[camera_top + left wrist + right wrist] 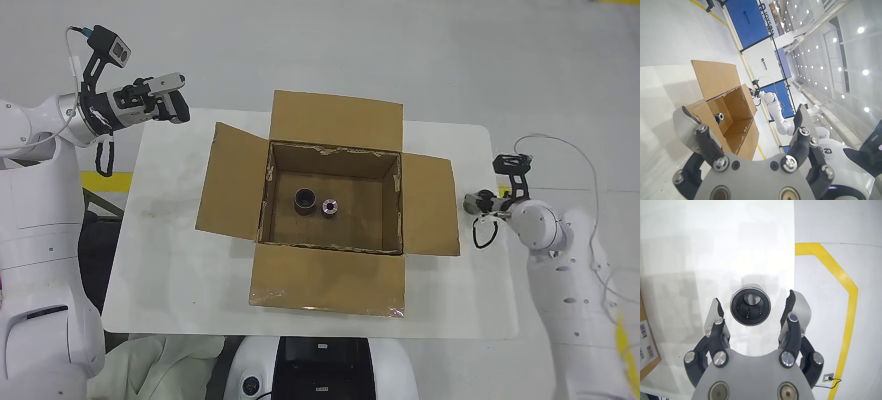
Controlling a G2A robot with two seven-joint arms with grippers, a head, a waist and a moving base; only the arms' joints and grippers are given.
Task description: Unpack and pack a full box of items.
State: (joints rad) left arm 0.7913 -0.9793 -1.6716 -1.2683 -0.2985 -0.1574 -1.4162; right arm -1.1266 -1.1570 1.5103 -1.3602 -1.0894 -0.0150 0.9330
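An open cardboard box (335, 120) stands mid-table with its flaps spread. On its floor lie a dark cylinder (303, 202) and a small silver coupling (330, 207); both also appear in the left wrist view as the dark cylinder (717, 119) and the silver coupling (721, 116). A black linear bearing (750, 307) stands upright on the white table, right of the box. My right gripper (753, 295) is open around it, fingers apart from its sides. My left gripper (742, 108) is open and empty, held in the air over the table's far left corner (172, 101).
The white table (170, 260) has bare room left and right of the box. Its right edge (794, 256) runs close beside the bearing. A box flap (647, 344) lies on the bearing's other side. Yellow floor tape (846, 283) runs beyond the table.
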